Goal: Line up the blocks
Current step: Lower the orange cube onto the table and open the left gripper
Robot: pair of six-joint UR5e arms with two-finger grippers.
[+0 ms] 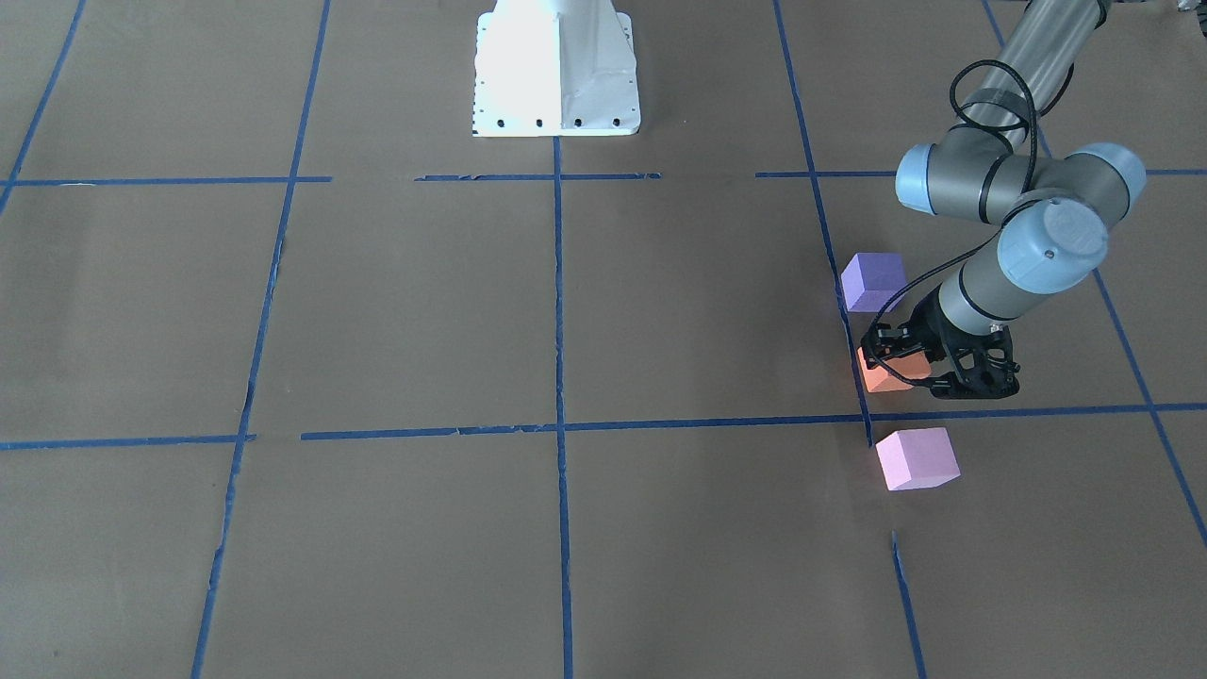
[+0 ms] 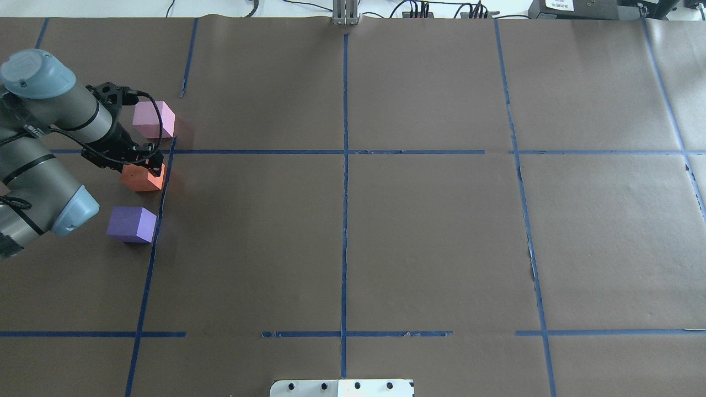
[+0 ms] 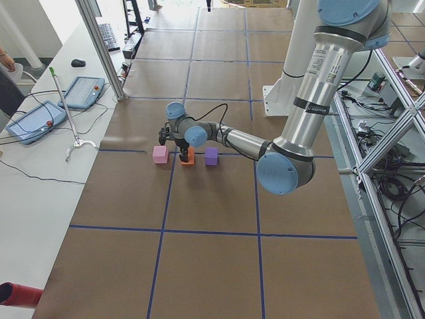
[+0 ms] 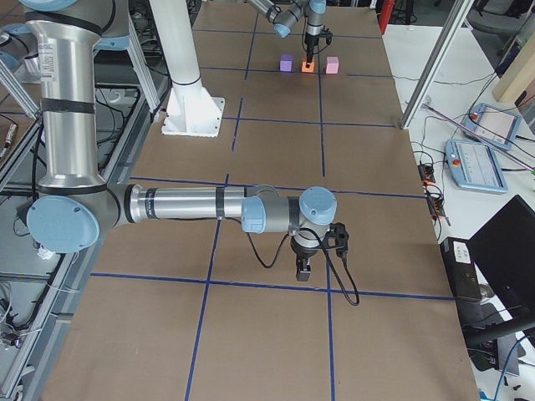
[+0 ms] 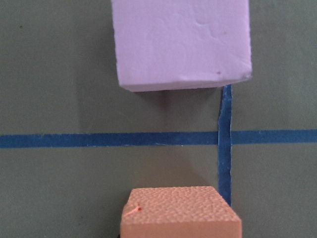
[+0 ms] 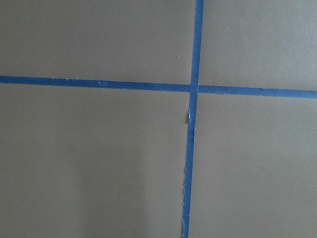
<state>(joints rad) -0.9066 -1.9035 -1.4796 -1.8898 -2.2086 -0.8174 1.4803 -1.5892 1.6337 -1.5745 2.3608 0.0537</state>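
Three blocks stand in a row beside a blue tape line at the robot's left. The pale pink block (image 1: 917,459) is farthest from the base, the orange block (image 1: 886,377) is in the middle, and the violet-purple block (image 1: 872,281) is nearest the base. My left gripper (image 1: 910,363) points down with its fingers on either side of the orange block (image 2: 140,179), which rests on the paper. The left wrist view shows the orange block (image 5: 181,213) close below and the pink block (image 5: 181,44) ahead. My right gripper (image 4: 303,271) hangs low over the paper; I cannot tell whether it is open or shut.
Brown paper with a grid of blue tape lines (image 2: 345,151) covers the table. The robot's white base (image 1: 556,71) stands at the table's middle edge. The right wrist view shows only a tape crossing (image 6: 193,89).
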